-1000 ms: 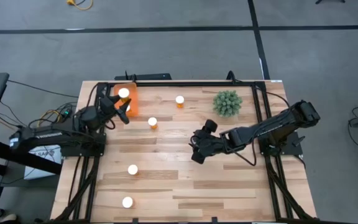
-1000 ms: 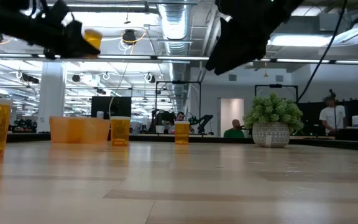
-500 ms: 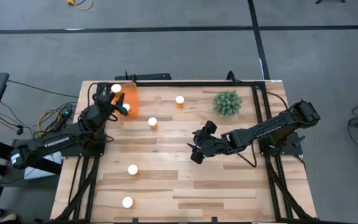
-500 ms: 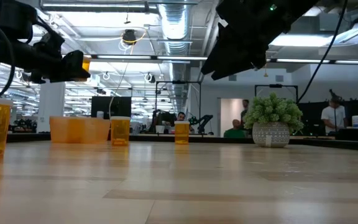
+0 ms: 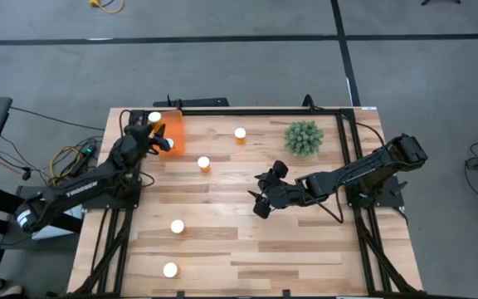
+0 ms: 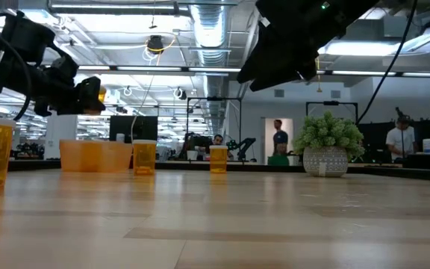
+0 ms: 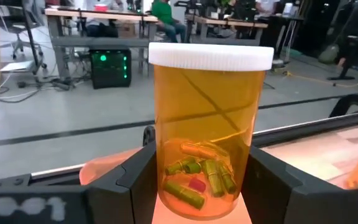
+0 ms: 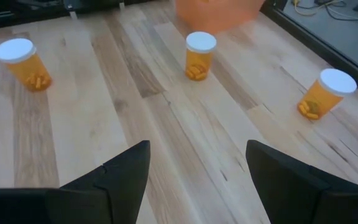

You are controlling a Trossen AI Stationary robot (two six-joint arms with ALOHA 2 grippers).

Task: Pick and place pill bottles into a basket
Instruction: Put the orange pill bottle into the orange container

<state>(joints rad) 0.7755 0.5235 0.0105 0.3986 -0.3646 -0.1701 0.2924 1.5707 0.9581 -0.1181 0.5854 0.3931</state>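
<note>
From above, the left gripper [image 5: 154, 131] sits at the far left corner of the counter [image 5: 247, 249], closed on a pill bottle [image 5: 154, 118] whose white cap shows just off the basket's [image 5: 175, 133] outer far corner. To do this well, I'd say it should carry the bottle fully over the basket's mouth and lower it before letting go, since from here it looks off to the side. One white cap [image 5: 168, 144] shows at the basket's near edge, likely a bottle already inside. Four more bottles stand loose: one [image 5: 240, 133] near the far edge, one [image 5: 203, 164] beside the basket, two [image 5: 177, 226] [image 5: 170, 270] toward the near left corner. The right gripper [image 5: 261, 202] waits mid-counter, beside the green spiky plant [image 5: 304, 137]. At counter height, the held bottle is a sliver of orange high above the basket's wall [image 6: 95, 155]. The left wrist view shows the bottle [image 7: 209, 127] upright between the fingers [image 7: 135, 180], green capsules and a red one at its bottom. The right wrist view shows that gripper's [image 8: 194, 168] jaws apart and empty, three capsule-filled bottles ahead.
</note>
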